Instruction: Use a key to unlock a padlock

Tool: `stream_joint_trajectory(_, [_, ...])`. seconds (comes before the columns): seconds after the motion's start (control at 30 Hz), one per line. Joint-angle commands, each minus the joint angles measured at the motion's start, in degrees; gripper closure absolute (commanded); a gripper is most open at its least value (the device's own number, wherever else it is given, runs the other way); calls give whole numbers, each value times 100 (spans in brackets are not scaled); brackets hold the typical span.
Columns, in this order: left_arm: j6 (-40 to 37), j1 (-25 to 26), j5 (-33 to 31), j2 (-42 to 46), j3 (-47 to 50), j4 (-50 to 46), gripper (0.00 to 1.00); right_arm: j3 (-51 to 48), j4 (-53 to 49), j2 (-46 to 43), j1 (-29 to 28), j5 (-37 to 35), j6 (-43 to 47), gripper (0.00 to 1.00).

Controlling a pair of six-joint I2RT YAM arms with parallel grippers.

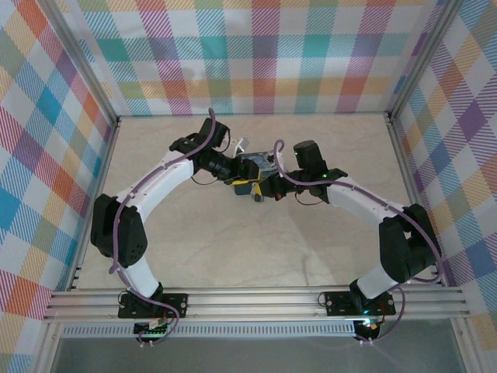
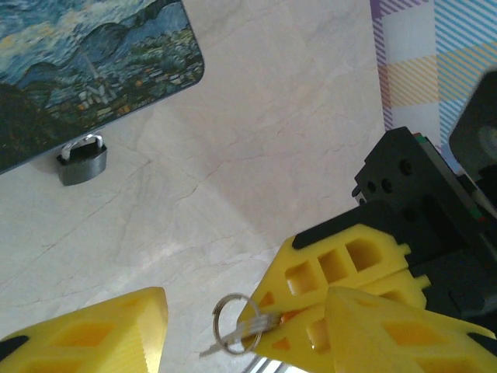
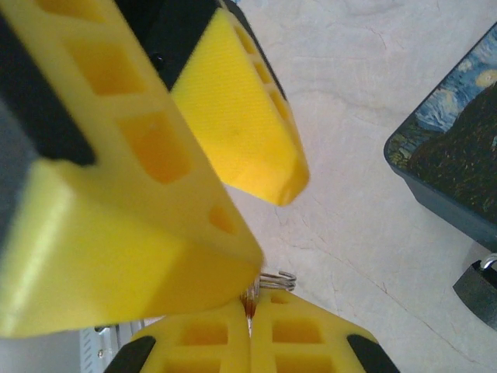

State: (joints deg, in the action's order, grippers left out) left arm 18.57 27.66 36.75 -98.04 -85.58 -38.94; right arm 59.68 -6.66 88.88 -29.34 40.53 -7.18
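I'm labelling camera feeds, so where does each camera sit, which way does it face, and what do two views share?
Top external: high behind the robot, looking down at the table; left arm and right arm show.
Left wrist: on the left arm, facing padlock and box; own open jaws below.
Right wrist: on the right arm, facing the table; own jaws shut on the key.
Shared: wrist views both show padlock, box, key.

Top view: the arms bow outward, elbows at 9 and 3 o'clock. Left gripper [image 1: 235, 176] points toward 4 o'clock, jaws parted; right gripper [image 1: 264, 188] points toward 8 o'clock, fingers clamped on the key [image 2: 256, 325]
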Motion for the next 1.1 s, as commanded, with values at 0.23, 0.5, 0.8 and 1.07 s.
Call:
stream_joint_trajectory(0.23, [1315,-340,-59,999,1714,1926,47,-80,619,290,172,277,-1328,99])
stream_joint_trajectory(0.5, [2071,-323,293,1059,2328,3093,58,-44,1172,524,193,572,-2427,98])
stream_joint_trajectory(0.8, [2264,-331,331,1084,2467,3283,63,114,1297,673,197,637,-2805,98])
stream_joint_trajectory(1.07, [2310,-366,252,1182,2520,3225,64,68,1918,890,253,792,-3471,98])
